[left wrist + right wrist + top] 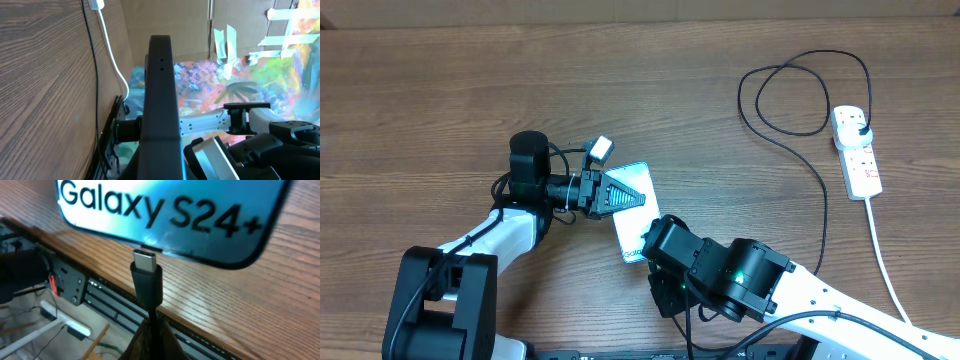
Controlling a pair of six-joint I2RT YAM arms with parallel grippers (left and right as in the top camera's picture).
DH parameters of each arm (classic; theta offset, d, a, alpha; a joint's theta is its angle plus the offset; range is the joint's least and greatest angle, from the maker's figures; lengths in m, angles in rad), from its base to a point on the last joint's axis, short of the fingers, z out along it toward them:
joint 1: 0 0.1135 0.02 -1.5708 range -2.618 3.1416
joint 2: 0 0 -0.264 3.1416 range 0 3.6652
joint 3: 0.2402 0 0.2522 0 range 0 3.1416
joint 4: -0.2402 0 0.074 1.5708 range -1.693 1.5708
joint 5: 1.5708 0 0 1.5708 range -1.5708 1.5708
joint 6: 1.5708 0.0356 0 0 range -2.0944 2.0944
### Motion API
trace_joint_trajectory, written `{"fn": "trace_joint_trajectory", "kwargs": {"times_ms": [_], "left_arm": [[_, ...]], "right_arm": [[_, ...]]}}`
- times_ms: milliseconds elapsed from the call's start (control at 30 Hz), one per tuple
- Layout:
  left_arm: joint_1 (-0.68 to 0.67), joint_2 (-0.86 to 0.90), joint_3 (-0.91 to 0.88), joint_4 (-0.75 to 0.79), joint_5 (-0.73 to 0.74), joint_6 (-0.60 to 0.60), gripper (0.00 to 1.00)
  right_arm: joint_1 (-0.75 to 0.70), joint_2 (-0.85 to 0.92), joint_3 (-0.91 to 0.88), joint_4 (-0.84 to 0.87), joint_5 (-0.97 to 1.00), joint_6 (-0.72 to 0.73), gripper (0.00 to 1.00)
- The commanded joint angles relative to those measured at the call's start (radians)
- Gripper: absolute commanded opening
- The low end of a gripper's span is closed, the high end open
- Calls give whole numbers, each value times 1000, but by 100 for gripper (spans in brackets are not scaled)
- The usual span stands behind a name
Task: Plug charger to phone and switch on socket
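1. Overhead sits fixed above the table [440,90] and looks straight down, far enough back that I get the whole work area, from the socket [857,150] at right to the phone [628,240] at centre
2. Left wrist rides low and rolled on its side, so the tabletop stands like a wall on my left; it faces along the wood, past the edge into the room, its own finger [160,100] across mid-frame
3. Right wrist is very near and low, facing the phone's end with the charger [147,275] tip dead centre
4. Overhead and right wrist share the phone; overhead and left wrist share the socket's white cord [112,65] and the right arm [205,122]
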Motion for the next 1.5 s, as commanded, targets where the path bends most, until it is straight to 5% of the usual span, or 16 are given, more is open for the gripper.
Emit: {"fn": "trace_joint_trajectory", "kwargs": {"times_ms": [0,567,867,1267,1400,1467], "left_arm": [[4,-4,19,4,35,-10,4],[4,-4,19,4,35,-81,4],[42,-3,19,5,35,31,4],[220,-3,19,4,35,66,4],[224,-3,19,5,35,65,4],[245,-3,19,4,35,56,4]], "right_arm": [[-2,-10,-2,3,-53,-16,4],[-2,-10,-4,-4,-45,-16,4],[3,-10,-14,-53,272,74,4],[-48,62,-286,346,248,114,4],[-54,84,-286,436,196,-1,42],[-55,111,-286,449,201,-28,49]]}}
